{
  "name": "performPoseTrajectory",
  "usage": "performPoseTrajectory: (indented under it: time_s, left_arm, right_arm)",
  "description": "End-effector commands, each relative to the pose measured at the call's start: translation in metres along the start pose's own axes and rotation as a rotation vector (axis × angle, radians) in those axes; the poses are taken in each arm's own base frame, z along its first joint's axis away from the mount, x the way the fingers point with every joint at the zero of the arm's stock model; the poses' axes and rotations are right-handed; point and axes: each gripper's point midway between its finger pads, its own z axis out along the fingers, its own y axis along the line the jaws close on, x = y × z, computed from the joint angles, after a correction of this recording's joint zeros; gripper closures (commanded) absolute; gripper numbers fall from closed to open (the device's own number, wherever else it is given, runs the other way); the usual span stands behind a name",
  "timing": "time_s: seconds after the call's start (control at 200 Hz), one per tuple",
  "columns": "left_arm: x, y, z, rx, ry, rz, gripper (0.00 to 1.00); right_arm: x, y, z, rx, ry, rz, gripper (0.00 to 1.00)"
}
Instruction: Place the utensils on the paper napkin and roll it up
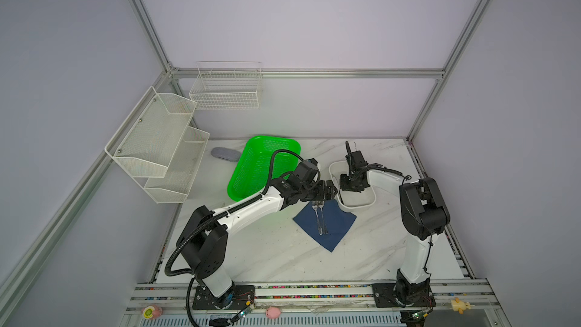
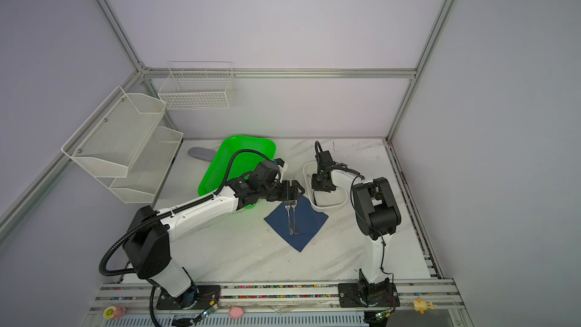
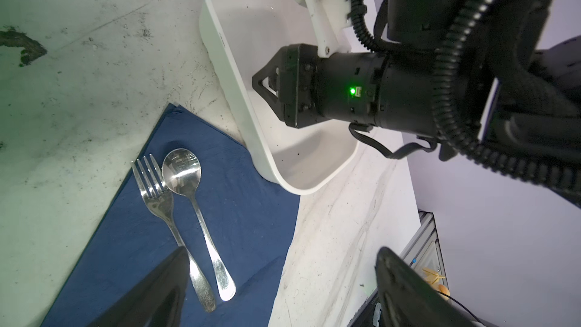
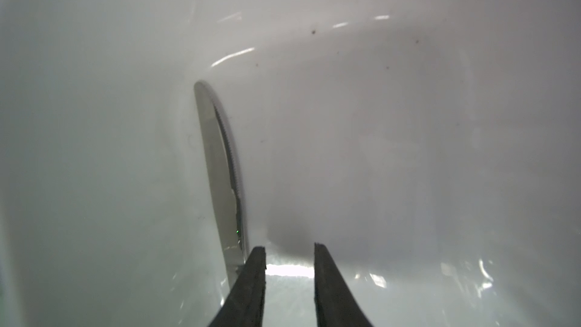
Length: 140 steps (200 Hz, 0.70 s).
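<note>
Knife [image 4: 220, 165] lay tight against white tray [image 3: 239, 111] wall, outside right claw [image 4: 287, 246]'s narrowly parted, empty jaws, probably awkward to pinch. Left claw [image 3: 281, 250] hovered wide open at napkin [image 1: 333, 224]'s 12 o'clock, near fork [image 3: 157, 196] and spoon [image 3: 182, 171].

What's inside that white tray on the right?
A knife lying along the white tray's wall, with the right arm's jaws, slightly apart, beside it. Its near end is hidden behind one jaw.

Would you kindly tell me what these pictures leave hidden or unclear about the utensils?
- Knife handle: right wrist view, behind a finger of the right hand.
- Fork handle: left wrist view, partly under a finger of the left hand.
- Spoon versus fork: both top views, too small.
</note>
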Motion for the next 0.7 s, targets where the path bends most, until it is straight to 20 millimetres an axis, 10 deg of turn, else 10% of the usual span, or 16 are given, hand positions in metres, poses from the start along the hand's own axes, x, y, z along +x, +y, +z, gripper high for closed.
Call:
performPoseTrajectory:
  time_s: [0.0,0.275,0.695]
  left_arm:
    - [-0.002,0.001,-0.017,0.002,-0.048,-0.006,0.09]
    - [0.000,0.004,-0.022,0.003,-0.060,-0.014,0.09]
    - [0.004,0.015,-0.033,-0.019,-0.085,-0.014,0.08]
  right_arm:
    - [0.022,0.014,-0.010,-0.074,0.068,-0.036,0.67]
    - [0.050,0.015,0.016,-0.011,0.160,-0.083,0.65]
    - [0.047,-0.097,0.017,0.381,0.174,-0.097,0.89]
